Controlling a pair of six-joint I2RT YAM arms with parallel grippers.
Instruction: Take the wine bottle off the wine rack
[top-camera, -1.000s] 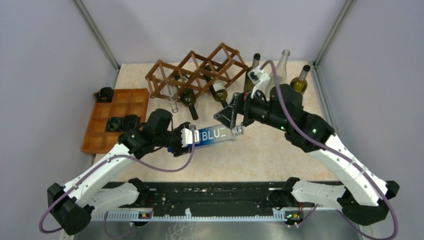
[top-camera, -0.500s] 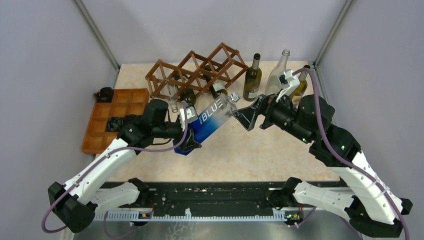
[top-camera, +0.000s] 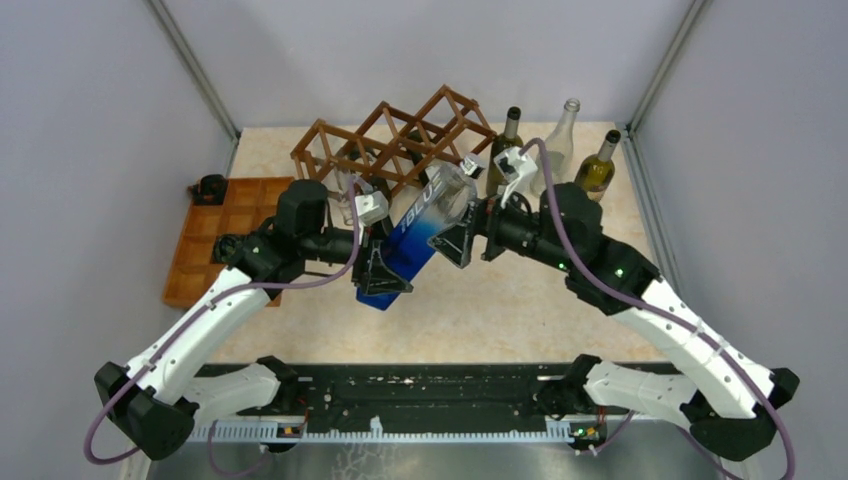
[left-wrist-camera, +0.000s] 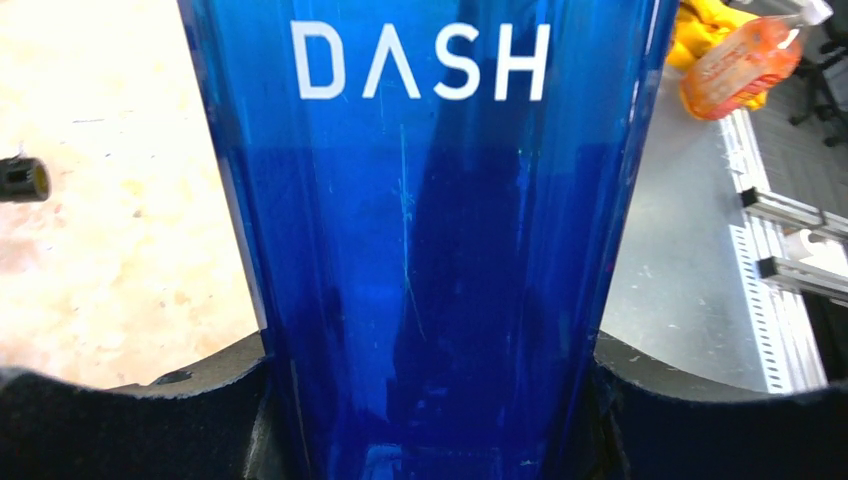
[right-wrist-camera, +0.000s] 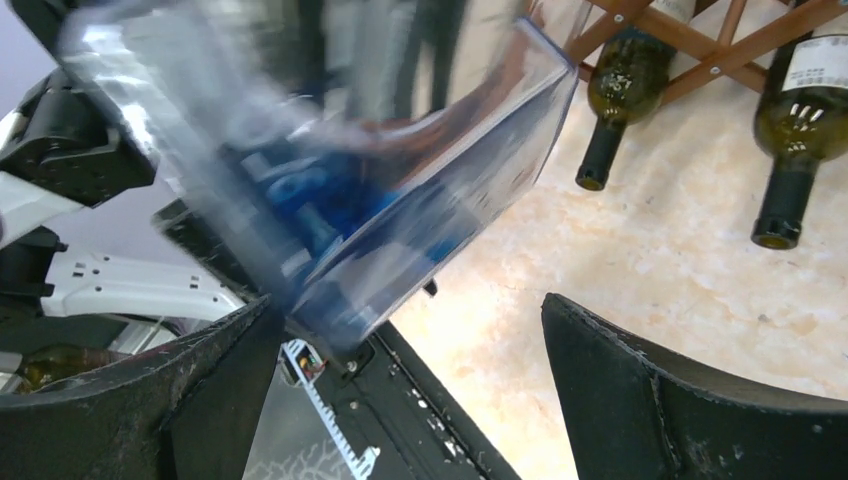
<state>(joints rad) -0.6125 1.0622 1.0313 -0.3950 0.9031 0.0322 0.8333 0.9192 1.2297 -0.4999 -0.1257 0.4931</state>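
Blue bottle (top-camera: 420, 232) is off wine rack (top-camera: 400, 140), tilted in air over bench (top-camera: 520, 300), just near of rack, top pointing far-right. Left jaws clamped on lower body near base. Right jaws spread wide beside upper body, not gripping. Looks like glass: stiff, smooth, likely slippery, breakable (fill level unclear, assume heavy). Best hold: low on body, not neck.

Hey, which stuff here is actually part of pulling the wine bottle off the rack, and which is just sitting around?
Part of the job:
blue bottle, held by the left hand
right hand, open, close to it
wooden rack

Just lying about:
three upright bottles at the right
bottles in the rack
orange tray
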